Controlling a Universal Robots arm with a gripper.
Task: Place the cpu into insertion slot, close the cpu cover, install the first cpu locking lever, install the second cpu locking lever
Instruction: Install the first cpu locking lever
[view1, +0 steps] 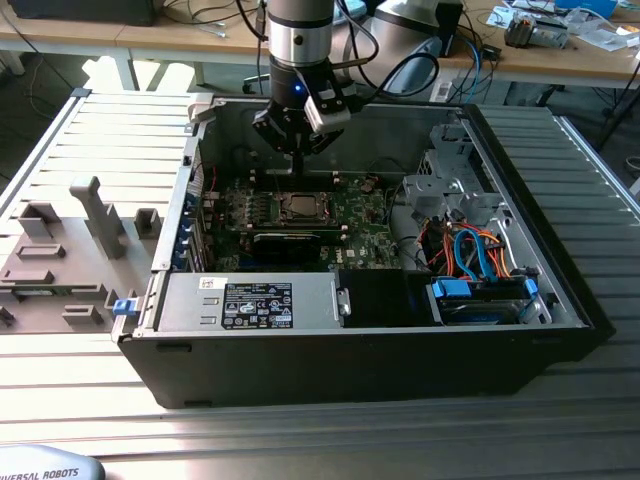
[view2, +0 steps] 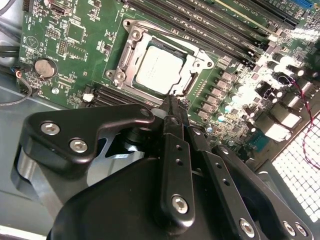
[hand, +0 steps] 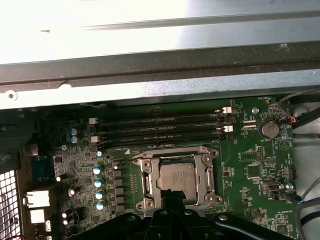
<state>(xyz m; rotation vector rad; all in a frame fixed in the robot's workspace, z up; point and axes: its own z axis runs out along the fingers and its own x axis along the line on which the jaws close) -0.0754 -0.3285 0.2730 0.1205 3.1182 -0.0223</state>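
On the exterior view's left, grey fixture blocks (view1: 95, 215) lie on the ribbed table (view1: 320, 420). Further right, the open computer case (view1: 560, 290) holds the green circuit board (hand: 260, 172). We find the cpu (hand: 177, 176) seated in the insertion slot (view2: 131, 44), with the cpu cover (hand: 146, 183) down around it. Our gripper (view2: 171, 102), fingers pressed together and empty, hovers at the socket's edge; we judge lever work needs slow, square pressure.

Silver arm (view1: 296, 40), black screw-studded gripper (view2: 171, 107), blue light
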